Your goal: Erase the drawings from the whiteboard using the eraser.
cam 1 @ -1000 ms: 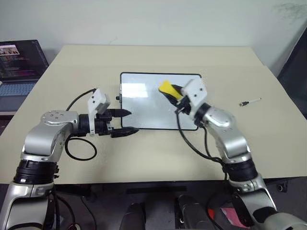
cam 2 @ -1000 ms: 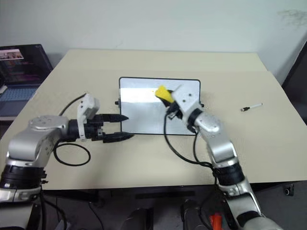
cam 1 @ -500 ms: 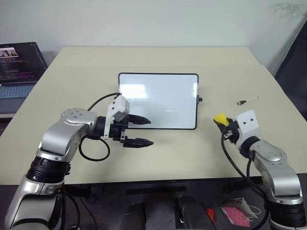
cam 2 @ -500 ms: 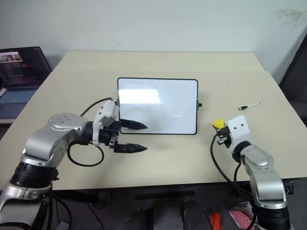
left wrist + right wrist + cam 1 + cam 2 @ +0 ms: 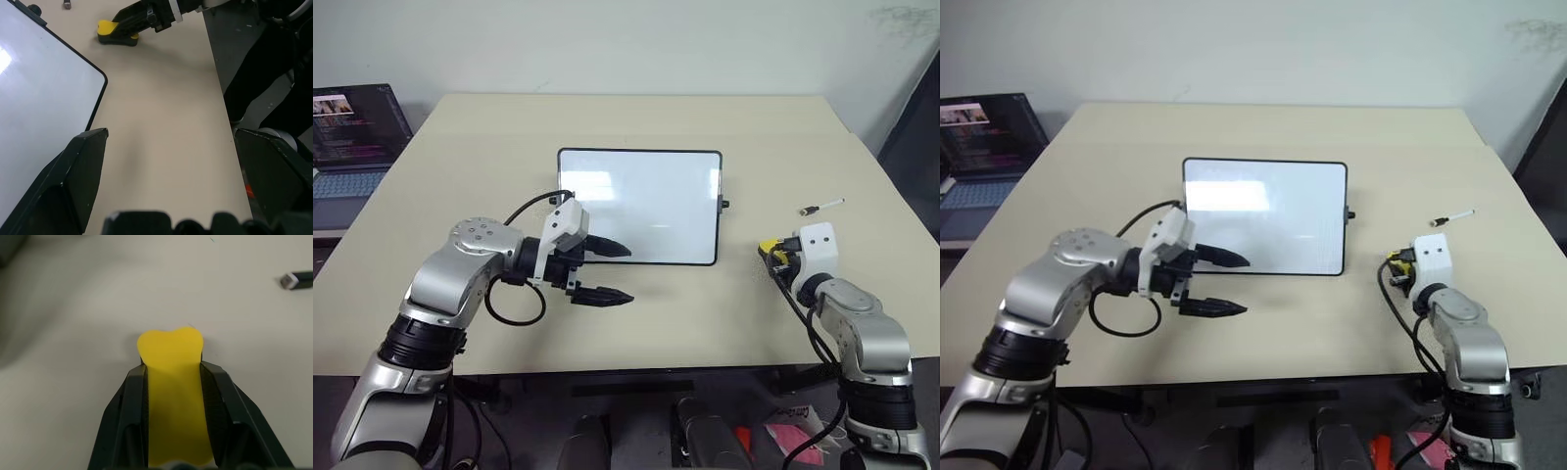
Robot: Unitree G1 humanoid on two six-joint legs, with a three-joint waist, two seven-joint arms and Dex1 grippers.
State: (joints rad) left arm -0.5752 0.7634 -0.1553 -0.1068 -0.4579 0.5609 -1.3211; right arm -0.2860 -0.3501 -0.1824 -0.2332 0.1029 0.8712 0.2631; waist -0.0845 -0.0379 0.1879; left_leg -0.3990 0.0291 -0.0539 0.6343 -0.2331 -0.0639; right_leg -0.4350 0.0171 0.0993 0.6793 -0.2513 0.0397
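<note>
A laptop sits at the far left on a separate lower surface, its lid up and its screen lit with dark windows and lines of text too small to read. Beside it a wide beige bench runs across the room to a plain pale wall at the back; its matte top is in two slabs with a faint seam running across behind the board. The left end effector hangs over the bench at the board's near left corner, its two black fingers spread apart and holding nothing, one tip over the board's edge and the other over bare bench. The whiteboard lies flat in the middle of the bench, a glossy white panel in a thin black frame with small knobs on its short sides; its face reflects the ceiling light and no strokes can be made out on it, and no brand or label is visible. To the right of the board, apart from it, the right end effector is low at the bench, its fingers clenched on the eraser, whose yellow end sticks out past the tips just over the bench top. Farther right and back, a thin white pen with a black tip lies alone on the bench. A dark upright panel stands at the right edge of the room.
</note>
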